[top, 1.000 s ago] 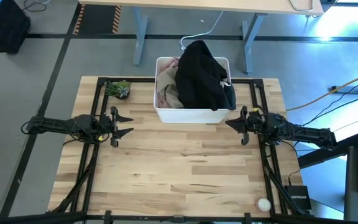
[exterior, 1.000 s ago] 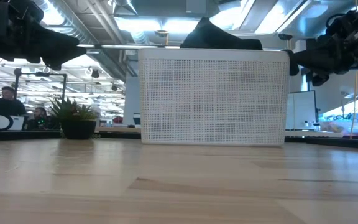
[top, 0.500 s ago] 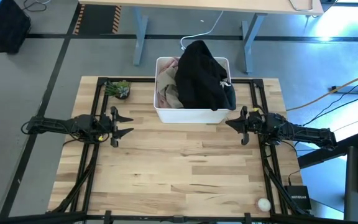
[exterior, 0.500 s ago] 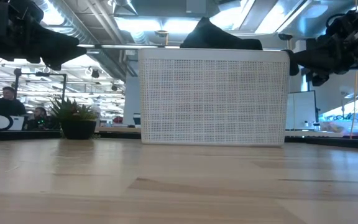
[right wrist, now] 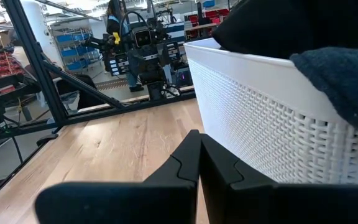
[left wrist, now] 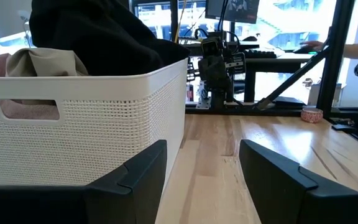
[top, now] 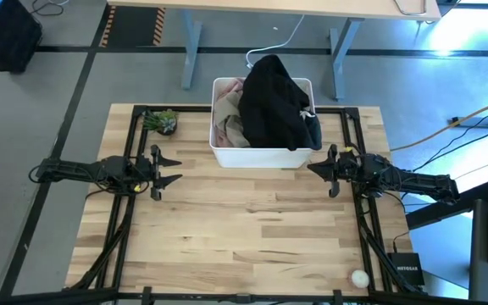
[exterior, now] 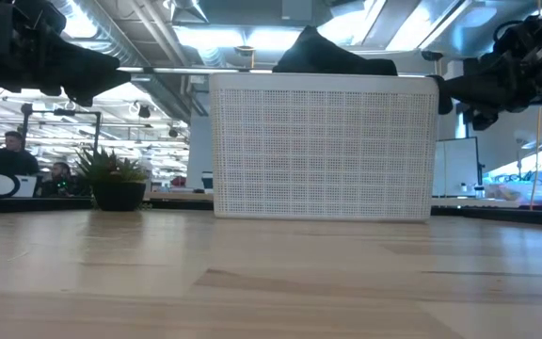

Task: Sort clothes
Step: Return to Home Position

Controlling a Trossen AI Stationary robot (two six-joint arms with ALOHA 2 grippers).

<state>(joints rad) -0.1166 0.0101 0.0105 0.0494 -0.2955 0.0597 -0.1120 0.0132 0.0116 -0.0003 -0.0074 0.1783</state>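
At the back middle of the wooden table [top: 252, 229], seen from above, stands a white bin [top: 259, 156] holding the clothes. A black garment [top: 274, 110] is heaped high over its right and middle, pink and beige fabric [top: 225, 120] fills its left side, and a navy piece [top: 313, 133] hangs at its right edge. A small plant [top: 161, 121] sits just left of the bin. The left gripper [top: 173, 169] hovers near the left edge of the table, pointing inward with its fingers spread. The right gripper [top: 314, 167] hovers opposite, near the bin's right front corner, with its tips pressed together. Neither touches any cloth.

From table height, the bin's mesh wall fills the centre. The black garment peaks above its rim, and both arms hang dark at the upper corners. People [exterior: 7, 155] sit far behind the plant.

The left wrist view shows a wide gap between its two fingers [left wrist: 143, 173], with nothing between them. The bin is close beside, and the beige fabric sits under the black heap.

The right wrist view shows its fingers [right wrist: 184, 167] meeting with nothing between them, and the navy piece draped over the bin's rim.
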